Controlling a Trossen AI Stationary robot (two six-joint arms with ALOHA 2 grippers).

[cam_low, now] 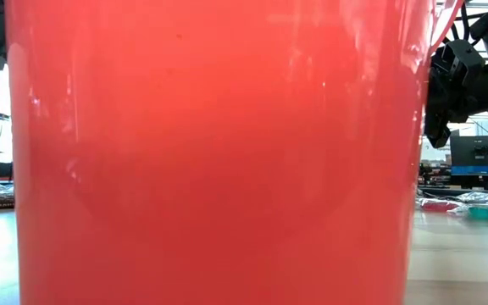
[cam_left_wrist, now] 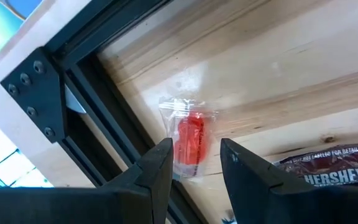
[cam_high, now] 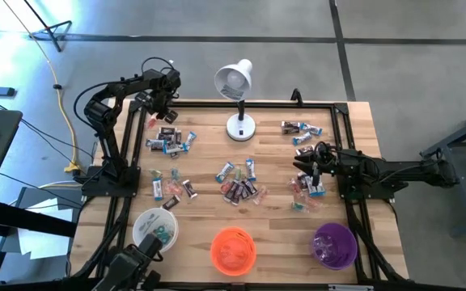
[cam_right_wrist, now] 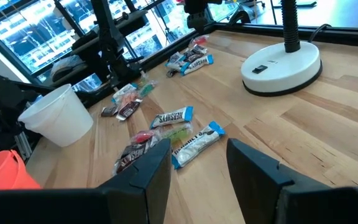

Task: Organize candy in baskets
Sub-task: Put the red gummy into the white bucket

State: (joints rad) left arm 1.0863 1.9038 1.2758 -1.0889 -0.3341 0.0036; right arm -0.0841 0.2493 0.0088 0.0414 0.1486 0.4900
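My left gripper point(cam_left_wrist: 194, 163) hangs open over a red candy point(cam_left_wrist: 190, 142) at the table's eleven o'clock corner, and my right gripper point(cam_right_wrist: 197, 158) is open too.

A dark brown candy wrapper point(cam_left_wrist: 331, 171) on the table reads "HERSHEY'S", with smaller print above it that seems to say "labeled for retail sale".

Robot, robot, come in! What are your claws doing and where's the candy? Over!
Left gripper open over a red candy by the table's edge. Right gripper open above the scattered candy. White basket holds some. Lamp stands mid-table.
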